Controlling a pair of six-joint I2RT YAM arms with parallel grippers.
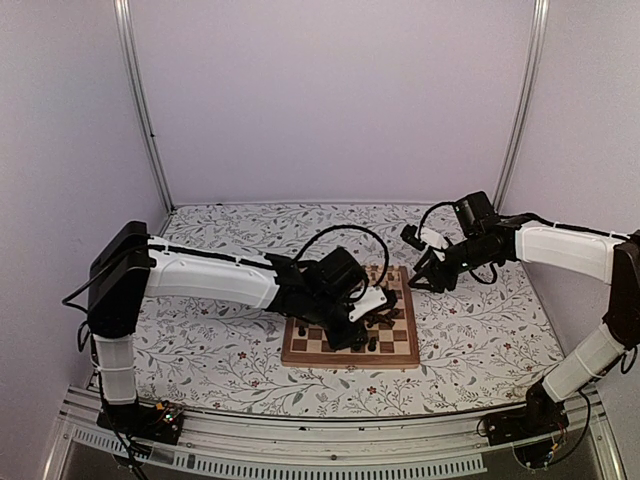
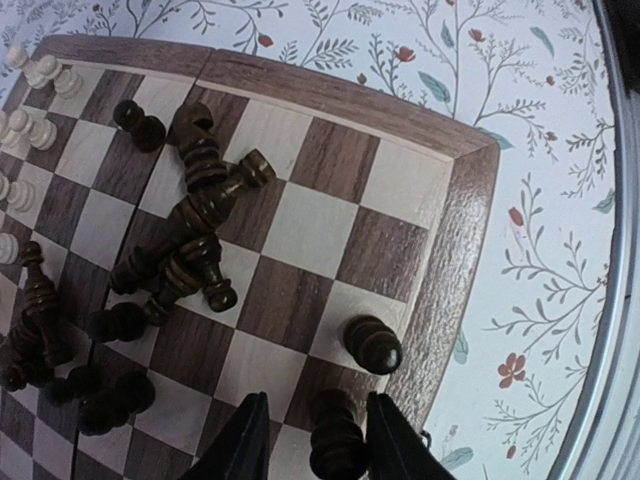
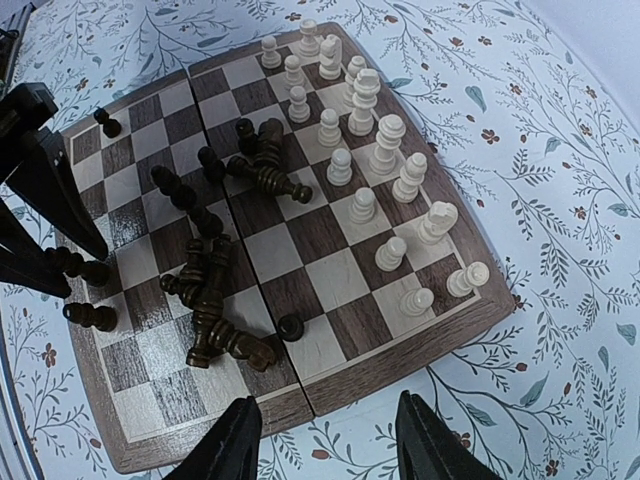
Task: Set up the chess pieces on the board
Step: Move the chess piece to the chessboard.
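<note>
Closest to my left wrist, my left gripper (image 2: 318,415) hangs low over the board (image 2: 462,250) near the middle of one edge. Its jaws are apart with a standing dark piece (image 2: 336,440) between them. One finger (image 2: 392,440) looks to touch the piece's side, while a sliver of pale square shows between the piece and the other finger, so I am around it and not clamped on it. Just beyond, a round-headed dark pawn (image 2: 372,345) stands upright on a square along the rim. Farther on, a heap of dark pieces (image 2: 195,240) lies toppled and crossed over one another about the centre seam, with more of them lying at the left edge of that view. At the far corner a few pale pieces (image 2: 40,75) stand upright. My right gripper (image 3: 328,425) is well apart from the left, its jaws wide and holding nothing, and it hovers over the floral table (image 3: 560,250) just off the board's rim. From there, the pale pieces stand in two ragged rows along one side of the board, and the dark ones sprawl over the other half. In the top view the board sits mid-table, with my left arm reaching over it and my right gripper off its far right corner.
</note>
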